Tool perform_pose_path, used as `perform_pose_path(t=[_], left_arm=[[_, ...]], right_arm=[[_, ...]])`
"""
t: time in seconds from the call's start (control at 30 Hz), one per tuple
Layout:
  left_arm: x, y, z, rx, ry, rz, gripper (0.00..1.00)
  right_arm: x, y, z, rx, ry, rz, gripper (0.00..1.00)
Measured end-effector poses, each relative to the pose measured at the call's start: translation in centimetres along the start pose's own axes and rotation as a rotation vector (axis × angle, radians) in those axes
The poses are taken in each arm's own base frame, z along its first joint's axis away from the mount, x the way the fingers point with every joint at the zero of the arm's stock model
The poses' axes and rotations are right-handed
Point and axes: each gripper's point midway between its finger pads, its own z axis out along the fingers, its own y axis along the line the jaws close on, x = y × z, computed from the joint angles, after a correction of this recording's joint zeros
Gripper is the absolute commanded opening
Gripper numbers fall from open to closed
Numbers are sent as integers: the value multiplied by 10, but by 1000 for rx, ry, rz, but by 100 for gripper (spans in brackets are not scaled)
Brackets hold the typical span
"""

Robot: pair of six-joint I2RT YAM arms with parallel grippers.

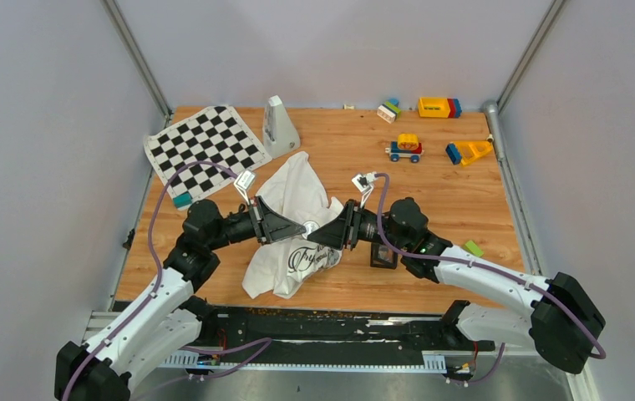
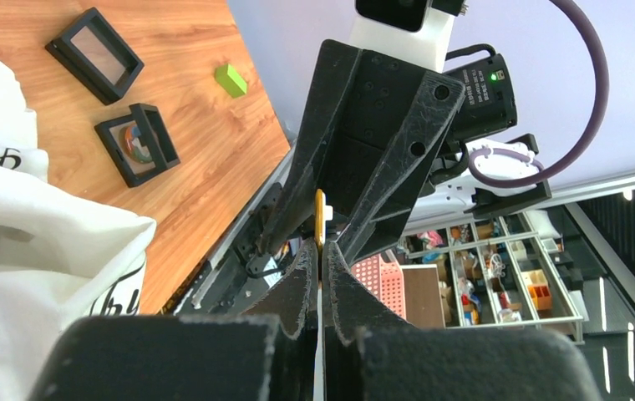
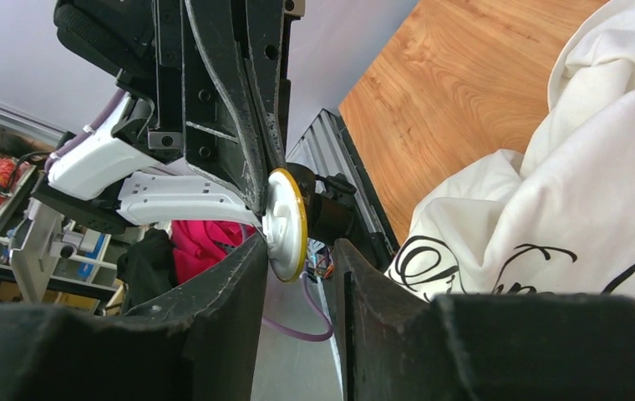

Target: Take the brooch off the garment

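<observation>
The brooch point(image 3: 287, 224) is a small white disc with a golden rim, held in the air above the white garment point(image 1: 293, 192). My left gripper point(image 2: 321, 246) is shut on it, and it shows edge-on there as a thin gold strip point(image 2: 320, 219). My right gripper point(image 3: 300, 246) faces the left one, jaws open on either side of the disc. Its left finger point(image 3: 239, 284) touches the disc's face and a gap stays at the other finger. In the top view both grippers point(image 1: 304, 229) point(image 1: 314, 235) meet tip to tip over the crumpled shirt's black script point(image 1: 306, 259).
Two black square frames point(image 2: 94, 54) point(image 2: 137, 144) and a green block point(image 2: 231, 79) lie on the wood right of the shirt. A chequered mat point(image 1: 205, 142) and a white pyramid-shaped object point(image 1: 279, 125) sit at the back left. Toy blocks point(image 1: 439, 107) and a toy car point(image 1: 404, 148) are at the back right.
</observation>
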Motion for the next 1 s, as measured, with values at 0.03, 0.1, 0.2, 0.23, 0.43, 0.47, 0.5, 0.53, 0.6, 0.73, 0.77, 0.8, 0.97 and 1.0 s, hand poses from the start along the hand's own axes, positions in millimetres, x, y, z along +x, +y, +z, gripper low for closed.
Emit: perform_pose_path(t=[0.03,0.1,0.2,0.23,0.43,0.47,0.5,0.53,0.6,0.73,0.77,0.8,0.97,1.0], left_arm=[[1,0,-1,1,-1,2,0],[1,0,-1,3,-3,4,0],[2,1,-1,7,-3,6,0],[2,1,-2,8,-3,7,0],[2,-1,-3,16,-7,15,0],[2,-1,-3,16,-7,15,0],[3,-1,-3,16,-7,15,0],[3,-1,-3,16,-7,16,0],[3,-1,-3,20,-5,20,0],[3,-3,-4,29,-5,47,0],[4,-3,-5,31,-5,58,0],[5,-3,-6,33,-6,68,0],[7,-3,-9,40,-7,124,0],[7,-2,-9,41,-7,134,0]], right_arm=[[0,1,0,-2,0,6,32],[0,2,0,-5,-1,16,32],[-1,3,0,-11,-3,31,35],[-1,4,0,-13,-4,35,35],[-1,6,0,-20,-5,49,24],[-1,7,0,-21,-5,53,24],[-1,7,0,-23,-5,55,23],[-2,8,0,-26,-6,55,22],[-2,9,0,-31,-5,58,20],[-1,10,0,-36,0,72,16],[0,10,0,-37,5,77,16],[1,10,1,-38,11,85,16],[4,10,3,-42,38,117,15],[5,10,4,-43,44,122,14]])
